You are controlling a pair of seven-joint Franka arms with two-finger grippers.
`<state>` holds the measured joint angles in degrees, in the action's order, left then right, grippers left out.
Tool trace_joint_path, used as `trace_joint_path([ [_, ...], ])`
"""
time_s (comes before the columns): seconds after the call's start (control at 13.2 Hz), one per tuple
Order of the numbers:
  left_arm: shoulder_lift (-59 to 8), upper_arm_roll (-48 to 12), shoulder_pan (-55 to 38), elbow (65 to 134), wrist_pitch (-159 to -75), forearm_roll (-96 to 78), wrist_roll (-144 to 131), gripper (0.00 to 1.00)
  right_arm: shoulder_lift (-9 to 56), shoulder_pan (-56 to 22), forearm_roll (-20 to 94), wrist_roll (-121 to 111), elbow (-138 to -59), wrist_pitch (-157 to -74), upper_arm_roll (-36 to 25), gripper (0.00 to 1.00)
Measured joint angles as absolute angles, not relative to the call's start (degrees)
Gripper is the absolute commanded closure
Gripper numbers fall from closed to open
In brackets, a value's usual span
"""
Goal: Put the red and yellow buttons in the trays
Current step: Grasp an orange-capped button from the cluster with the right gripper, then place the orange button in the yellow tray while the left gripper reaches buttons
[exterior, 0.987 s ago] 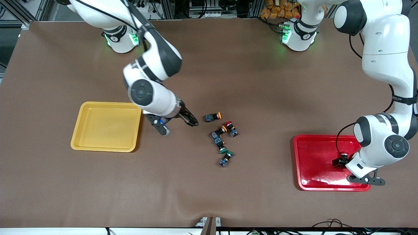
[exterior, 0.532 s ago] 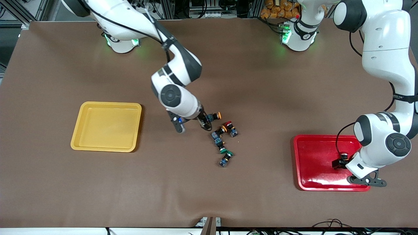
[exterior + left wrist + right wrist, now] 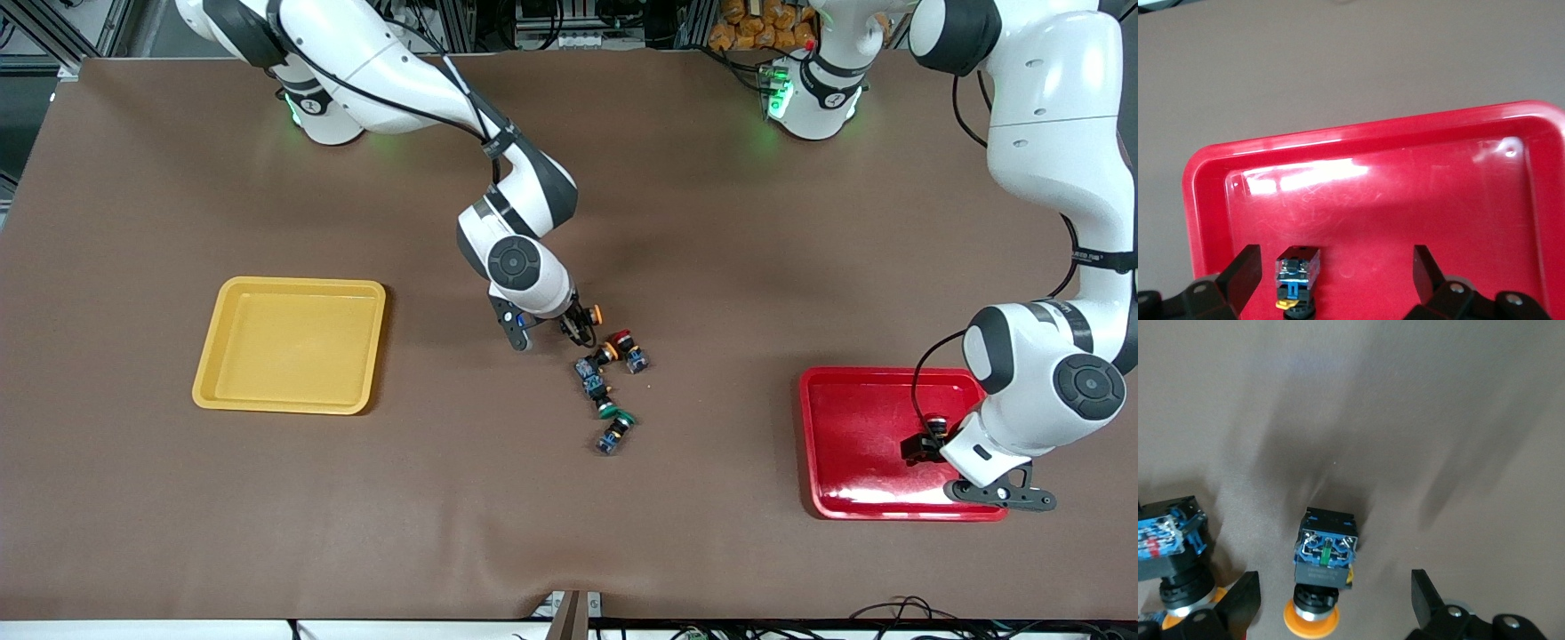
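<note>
One button [image 3: 1297,277] lies in the red tray [image 3: 853,498], below our left gripper's [image 3: 1331,277] parted jaws. Our right gripper [image 3: 1331,600], jaws apart, straddles a yellow button [image 3: 1325,570] on the surface. The yellow tray [image 3: 289,289] holds nothing; another yellow button [image 3: 594,361] and a red button [image 3: 627,348] remain.

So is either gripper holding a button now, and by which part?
Nothing is held. Both grippers are open: right gripper around a yellow button, left gripper above a button.
</note>
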<state>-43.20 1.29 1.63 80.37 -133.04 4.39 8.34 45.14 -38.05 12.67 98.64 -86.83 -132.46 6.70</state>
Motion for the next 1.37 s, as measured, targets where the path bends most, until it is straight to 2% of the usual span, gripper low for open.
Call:
trace_joint_path([
  [0.08, -42.69, 1.13, 1.52, 80.42, -132.14, 4.39, 7.75, 0.00, 45.80, -38.42, 12.41, 99.06, -86.90, -133.71, 6.61, 0.40],
  [0.15, -42.08, 0.97, 1.26, 80.60, -131.03, 4.39, 6.96, 0.00, 46.42, -38.70, 12.08, 99.45, -86.91, -134.56, 6.46, 0.78],
  [0.23, -41.55, 0.87, 0.75, 80.83, -130.10, 4.39, 5.70, 0.00, 46.86, -38.79, 11.60, 99.53, -86.91, -134.99, 6.35, 0.99],
  [0.53, -39.62, 0.80, -2.95, 82.24, -126.66, 4.39, -1.26, 0.00, 46.90, -37.88, 10.46, 99.54, -85.69, -133.65, 5.40, 1.00],
  [0.76, -38.08, 0.75, -5.85, 83.50, -123.81, 4.39, -6.12, 0.00, 45.49, -34.27, 9.97, 94.88, -82.25, -122.18, 5.25, 1.00],
  [0.91, -37.13, 0.59, -8.11, 84.40, -121.90, 4.39, -10.44, 0.00, 42.29, -30.90, 9.98, 85.73, -81.31, -114.49, 5.08, 1.00],
  [1.37, -36.80, -0.41, -18.02, 85.64, -119.70, 4.39, -27.68, 0.00, 33.92, -15.02, 9.83, 51.59, -81.44, -95.88, 4.59, 1.00],
])
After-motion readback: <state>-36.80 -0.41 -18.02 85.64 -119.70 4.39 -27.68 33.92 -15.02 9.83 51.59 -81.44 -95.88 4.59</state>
